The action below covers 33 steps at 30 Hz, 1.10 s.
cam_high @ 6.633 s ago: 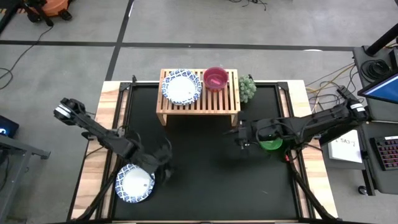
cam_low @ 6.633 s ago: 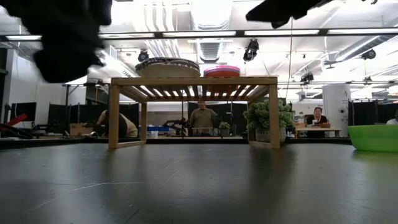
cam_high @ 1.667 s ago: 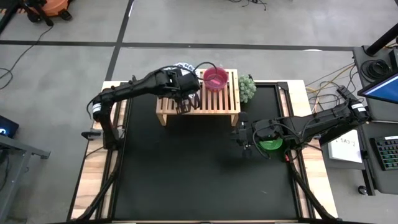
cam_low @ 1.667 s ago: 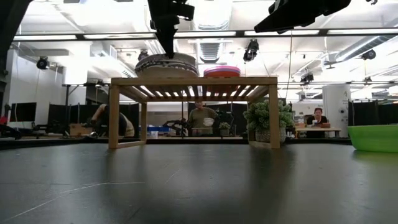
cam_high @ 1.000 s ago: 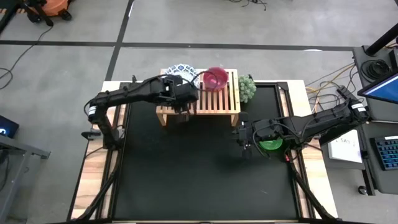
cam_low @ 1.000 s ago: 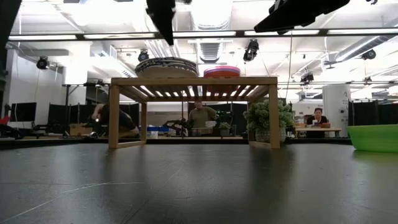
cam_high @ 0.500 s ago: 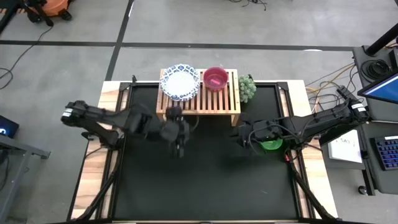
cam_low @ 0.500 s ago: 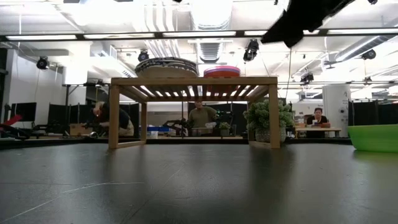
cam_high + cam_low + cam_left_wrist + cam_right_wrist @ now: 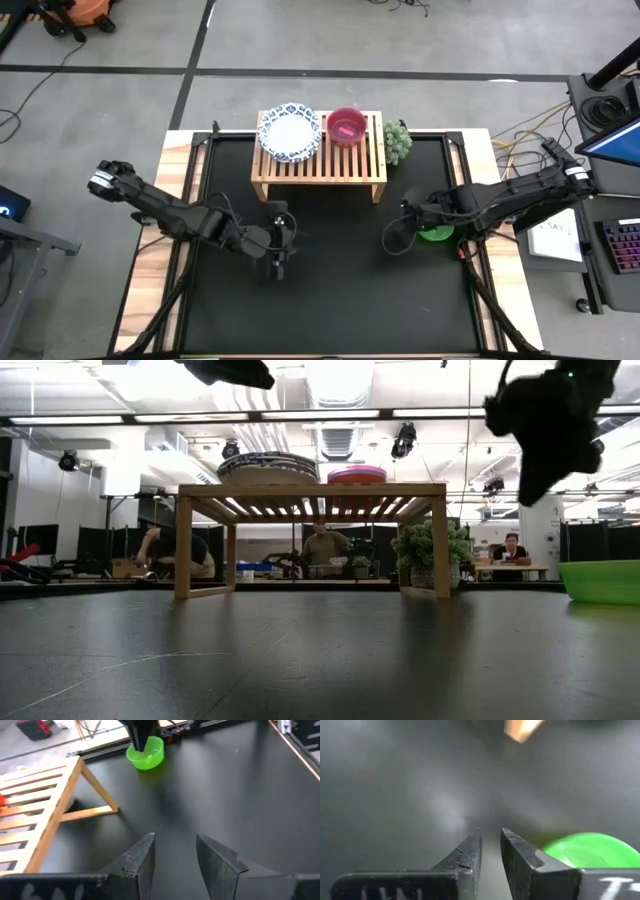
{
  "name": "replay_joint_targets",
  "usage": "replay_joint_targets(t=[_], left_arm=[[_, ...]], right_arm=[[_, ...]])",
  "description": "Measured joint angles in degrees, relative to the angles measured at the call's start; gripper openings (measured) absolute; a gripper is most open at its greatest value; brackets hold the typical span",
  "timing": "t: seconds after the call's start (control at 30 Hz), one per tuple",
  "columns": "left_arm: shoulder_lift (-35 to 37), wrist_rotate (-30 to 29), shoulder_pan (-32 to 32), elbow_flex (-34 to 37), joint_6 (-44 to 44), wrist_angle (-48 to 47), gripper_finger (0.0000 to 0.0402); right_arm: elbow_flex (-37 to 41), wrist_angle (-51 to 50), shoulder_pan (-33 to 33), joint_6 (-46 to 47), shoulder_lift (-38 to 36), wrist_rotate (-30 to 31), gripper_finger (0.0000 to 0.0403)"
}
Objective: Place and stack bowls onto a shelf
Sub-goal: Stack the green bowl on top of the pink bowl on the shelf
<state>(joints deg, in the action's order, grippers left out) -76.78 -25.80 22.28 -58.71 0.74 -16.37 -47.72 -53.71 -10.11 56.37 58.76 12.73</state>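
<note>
The light-wood shelf [image 9: 318, 158] stands at the table's far side. On its slatted top sit a stack of white bowls with blue rims [image 9: 290, 132] and a magenta bowl [image 9: 347, 127]. The green bowl [image 9: 437, 233] rests on the black mat near the right edge, partly under my right arm; it also shows in the left wrist view [image 9: 145, 754] and the low view [image 9: 600, 580]. My left gripper [image 9: 279, 258] hovers open over the mat's middle, holding nothing. My right gripper [image 9: 490, 845] hangs just left of the green bowl [image 9: 590, 851], with a narrow gap between its fingers.
A bumpy green artichoke-like plant [image 9: 397, 142] stands beside the shelf's right end. Bare black mat [image 9: 330, 300] stretches between the two grippers and toward the near edge. People sit in the room beyond the table [image 9: 322, 550].
My left gripper has let go of the white bowl on the shelf's stack and drawn back toward the near edge, down over the mat's middle. My right gripper has shifted a little toward the green bowl and tipped downward.
</note>
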Motion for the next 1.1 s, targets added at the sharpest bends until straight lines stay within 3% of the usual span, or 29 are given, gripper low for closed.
replay_joint_targets(t=[0.27,0.6,0.8,1.1], left_arm=[[-0.1,-3.7,0.0,-0.2,-2.0,0.2,0.0125],[-0.1,-3.8,0.0,0.4,-2.1,0.0,0.0125],[-0.1,-3.8,0.0,0.4,-2.0,0.1,0.0125],[-0.2,-3.8,0.0,0.8,-1.2,0.1,0.0125]], right_arm=[[0.4,-14.9,0.0,18.1,5.2,2.8,0.0124],[0.6,-10.7,0.0,18.0,15.5,2.8,0.0159],[0.6,-10.2,0.0,18.5,20.8,2.3,0.0128],[0.5,-9.7,0.0,18.7,23.1,0.3,0.0024]])
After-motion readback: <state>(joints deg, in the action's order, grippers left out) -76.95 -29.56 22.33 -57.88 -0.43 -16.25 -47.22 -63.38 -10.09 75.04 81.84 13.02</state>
